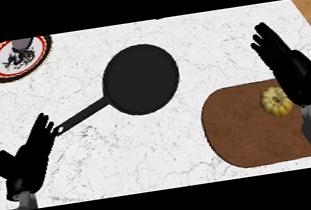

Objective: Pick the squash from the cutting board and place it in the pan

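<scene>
The left hand (25,159) rests low and left of the pan (142,78), fingers straight and spread, thumb apart, holding nothing; its fingertips lie just beside the end of the pan's handle. A patterned plate (15,57) sits far up and left of the pan. The pan lies on the marble counter (200,34), handle pointing down-left. Right of the pan is the brown board (248,128), with the squash (276,101) toward its far edge. The right hand (291,66) hovers just beside the squash, fingers straight, grasping nothing.
</scene>
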Motion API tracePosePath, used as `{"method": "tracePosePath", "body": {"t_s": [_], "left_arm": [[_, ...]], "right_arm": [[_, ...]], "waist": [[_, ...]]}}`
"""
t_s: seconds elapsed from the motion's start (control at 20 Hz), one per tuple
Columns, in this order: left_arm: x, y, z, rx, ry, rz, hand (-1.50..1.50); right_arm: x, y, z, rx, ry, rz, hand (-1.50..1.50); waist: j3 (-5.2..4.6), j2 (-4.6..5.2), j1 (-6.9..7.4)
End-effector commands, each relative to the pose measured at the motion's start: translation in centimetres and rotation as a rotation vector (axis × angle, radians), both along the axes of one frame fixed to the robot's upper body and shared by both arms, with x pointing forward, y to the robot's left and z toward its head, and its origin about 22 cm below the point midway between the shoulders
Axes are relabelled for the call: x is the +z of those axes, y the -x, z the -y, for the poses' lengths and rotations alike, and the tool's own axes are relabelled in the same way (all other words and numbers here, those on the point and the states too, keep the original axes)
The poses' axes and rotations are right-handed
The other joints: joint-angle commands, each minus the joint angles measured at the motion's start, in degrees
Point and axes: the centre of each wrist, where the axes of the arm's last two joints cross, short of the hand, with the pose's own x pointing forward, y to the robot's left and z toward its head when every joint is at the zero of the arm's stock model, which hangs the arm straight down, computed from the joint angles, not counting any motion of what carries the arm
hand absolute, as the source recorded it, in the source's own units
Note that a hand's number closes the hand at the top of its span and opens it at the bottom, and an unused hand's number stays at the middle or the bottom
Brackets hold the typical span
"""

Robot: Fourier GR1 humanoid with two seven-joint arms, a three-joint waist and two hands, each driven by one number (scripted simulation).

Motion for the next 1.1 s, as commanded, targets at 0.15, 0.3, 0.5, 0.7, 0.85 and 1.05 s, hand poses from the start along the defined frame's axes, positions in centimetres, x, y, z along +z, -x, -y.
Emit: {"method": "tracePosePath", "body": {"t_s": [0.15, 0.3, 0.5, 0.7, 0.85, 1.05], "left_arm": [[3.0, -1.7, -4.9, 0.049, -0.335, 0.012, 0.00], [1.4, -0.4, -5.0, 0.048, -0.326, -0.056, 0.00], [2.9, -1.3, -5.8, 0.061, -0.451, -0.032, 0.00], [1.7, -2.3, -4.7, 0.045, -0.478, -0.054, 0.00], [2.4, -2.1, -6.5, 0.028, -0.473, -0.063, 0.00], [2.6, -2.9, -4.1, 0.033, -0.481, -0.029, 0.00]], "right_arm": [[2.5, -1.8, -2.2, 0.312, 0.247, 0.055, -1.50], [8.1, -2.5, -1.5, -0.025, -0.173, 0.498, -1.50], [1.9, -1.5, 3.7, -0.258, 0.382, 0.301, 1.50], [-1.1, 2.3, 5.6, -0.103, 0.470, 0.404, -1.50], [1.8, 3.2, 3.5, -0.019, 0.542, 0.411, -1.50], [5.2, 3.8, 3.6, 0.014, 0.789, 0.334, -1.50]], "waist": [[0.72, -0.06, 0.51], [3.33, -3.41, -4.45], [1.00, -0.31, -2.87], [0.73, -0.52, -1.43], [0.67, -0.62, -1.14], [0.58, -0.80, -1.36]]}}
